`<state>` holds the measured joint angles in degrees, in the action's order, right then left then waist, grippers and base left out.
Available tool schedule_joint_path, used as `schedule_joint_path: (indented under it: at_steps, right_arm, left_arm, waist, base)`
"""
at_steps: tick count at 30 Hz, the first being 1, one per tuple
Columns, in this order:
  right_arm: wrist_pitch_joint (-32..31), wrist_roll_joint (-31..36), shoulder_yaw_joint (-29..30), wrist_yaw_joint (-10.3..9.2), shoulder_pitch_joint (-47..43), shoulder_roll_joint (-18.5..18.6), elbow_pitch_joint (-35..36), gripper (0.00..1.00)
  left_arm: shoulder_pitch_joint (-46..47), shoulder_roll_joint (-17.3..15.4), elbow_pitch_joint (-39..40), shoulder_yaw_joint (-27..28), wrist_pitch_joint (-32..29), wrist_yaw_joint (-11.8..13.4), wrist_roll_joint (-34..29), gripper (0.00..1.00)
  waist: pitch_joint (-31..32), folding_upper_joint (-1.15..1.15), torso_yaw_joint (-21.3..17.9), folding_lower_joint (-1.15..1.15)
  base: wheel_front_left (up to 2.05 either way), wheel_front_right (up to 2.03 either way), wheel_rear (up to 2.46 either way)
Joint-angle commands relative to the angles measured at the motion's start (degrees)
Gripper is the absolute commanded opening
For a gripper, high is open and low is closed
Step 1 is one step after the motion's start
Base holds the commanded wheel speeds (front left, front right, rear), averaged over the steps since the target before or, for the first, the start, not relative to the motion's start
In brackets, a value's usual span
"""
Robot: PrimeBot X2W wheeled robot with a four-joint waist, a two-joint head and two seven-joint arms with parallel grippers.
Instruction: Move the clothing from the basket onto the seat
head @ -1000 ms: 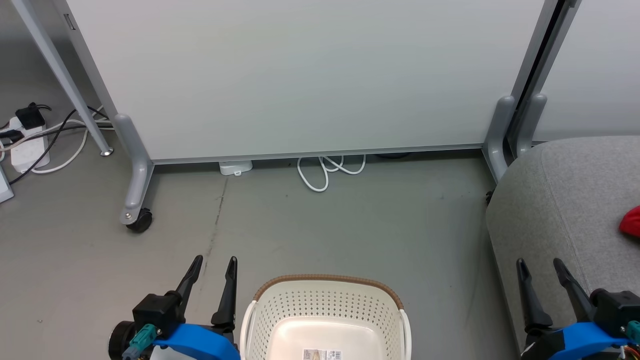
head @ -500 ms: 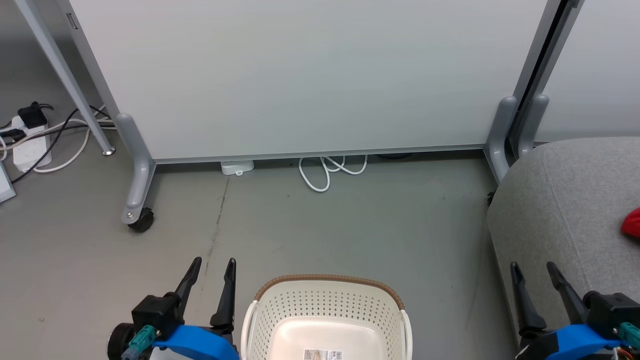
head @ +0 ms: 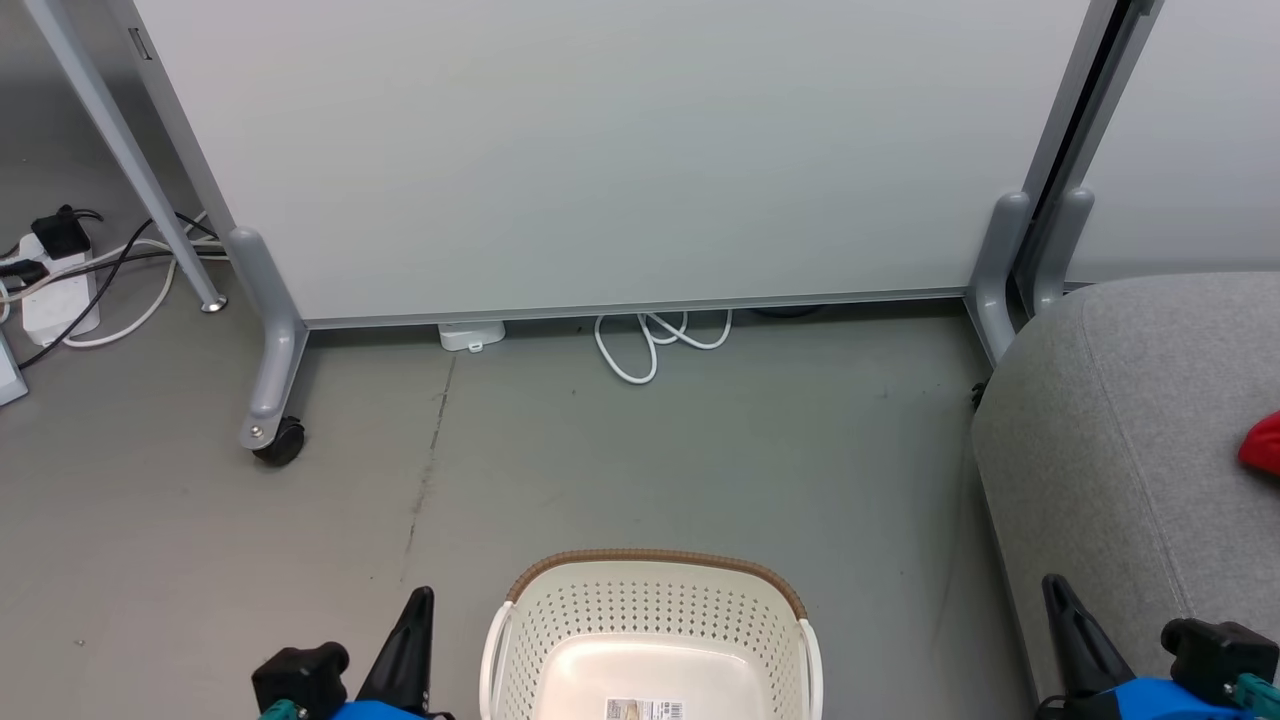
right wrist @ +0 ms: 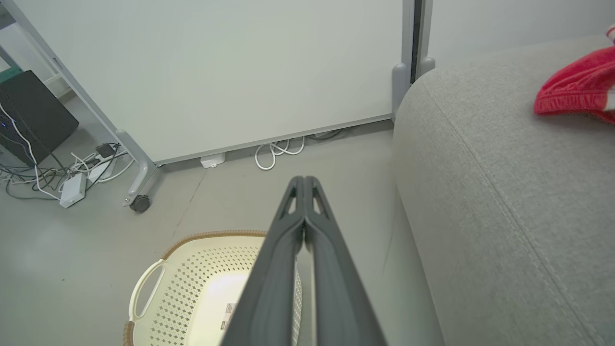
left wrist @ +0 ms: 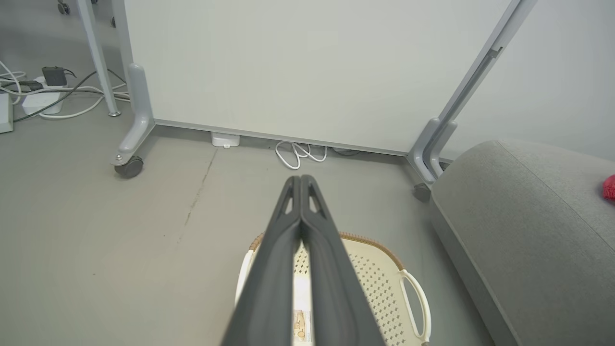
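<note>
The clothing (right wrist: pixel 576 89), a red bunched fabric cut off by the frame edge, lies on top of the seat (head: pixel 1130 420) at the far right. The seat is a light grey cushion with a rounded edge and 1 visible seam, standing on the floor (head: pixel 700 450).

The floor is smooth grey, with a thin dark crack running near to far, left of centre. Behind it stands a white partition panel (head: pixel 600 150) on grey legs, 1 leg ending in a black caster (head: pixel 278 440). A coiled white cable (head: pixel 655 345) lies under the panel, and a power strip (head: pixel 60 300) with leads lies at the far left.

The basket (head: pixel 655 556) stands on the floor at near centre, just left of the seat and apart from it. Its pale base carries a printed label (head: pixel 645 710).

The left tool (left wrist: pixel 300 179) and the right tool (right wrist: pixel 301 179) each have both fingers pressed together, gripping nothing. In the head view they flank the basket.
</note>
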<state>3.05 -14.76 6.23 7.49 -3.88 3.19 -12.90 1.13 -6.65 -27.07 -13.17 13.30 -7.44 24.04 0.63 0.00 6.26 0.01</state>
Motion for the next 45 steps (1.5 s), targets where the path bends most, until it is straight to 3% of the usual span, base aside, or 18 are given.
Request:
schedule_joint_path:
  at_steps: [1, 25, 45]
  right_arm:
    - [-0.42, -3.47, 0.21, 0.0, 1.3, 0.13, 0.73, 0.0]
    - [-3.1, -26.39, 0.12, 0.0, 4.09, 0.0, 0.38, 0.0]
    - [-4.99, -40.67, 0.2, 0.0, 5.9, -0.08, 0.02, 0.0]
  left_arm:
    - [1.43, 0.09, 1.53, 1.22, -0.67, 0.0, 2.95, 0.0]
    - [2.75, 0.92, 5.19, 6.63, -6.28, -0.02, 23.42, 0.0]
    - [3.63, 1.58, 7.47, 10.15, -9.91, -0.03, 36.09, 0.0]
  waist:
    - [-0.02, 0.0, -0.11, 0.0]
    - [-0.18, 0.0, -1.37, 0.0]
    - [-0.31, 0.0, -2.36, -0.01]
  base:
    - [0.0, 0.0, 0.0]
    - [0.0, 0.0, 0.0]
    - [0.0, 0.0, 0.0]
